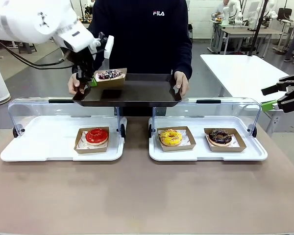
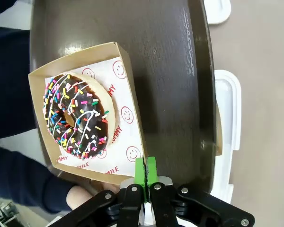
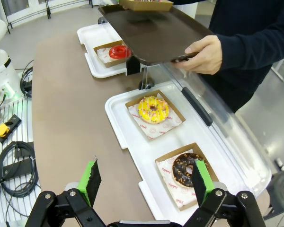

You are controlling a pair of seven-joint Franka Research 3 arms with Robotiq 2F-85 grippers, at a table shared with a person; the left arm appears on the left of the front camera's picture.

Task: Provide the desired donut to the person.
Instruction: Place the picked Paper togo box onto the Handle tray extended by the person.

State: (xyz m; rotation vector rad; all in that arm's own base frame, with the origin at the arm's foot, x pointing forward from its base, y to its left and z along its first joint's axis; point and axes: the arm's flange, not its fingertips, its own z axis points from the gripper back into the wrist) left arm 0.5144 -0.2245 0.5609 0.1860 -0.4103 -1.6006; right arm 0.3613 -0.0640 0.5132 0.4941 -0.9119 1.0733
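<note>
A chocolate donut with coloured sprinkles (image 1: 109,74) (image 2: 78,116) lies in a cardboard box (image 2: 128,94) just above a dark brown tray (image 1: 132,93) (image 2: 170,71). The person (image 1: 142,39) in a black sweatshirt holds that tray with both hands (image 1: 180,83) above the far table edge. My left gripper (image 1: 85,78) (image 2: 145,170) is shut on the box's corner, its green pads pinched together. Off the table's right side, my right gripper (image 1: 284,95) (image 3: 146,182) hangs open with nothing between its fingers.
Two white trays (image 1: 39,142) (image 1: 255,152) with raised clear lids sit on the table. The left one holds a red donut (image 1: 96,136). On the right one are a yellow donut (image 1: 170,137) (image 3: 154,109) and a chocolate donut (image 1: 219,136) (image 3: 187,169), each boxed.
</note>
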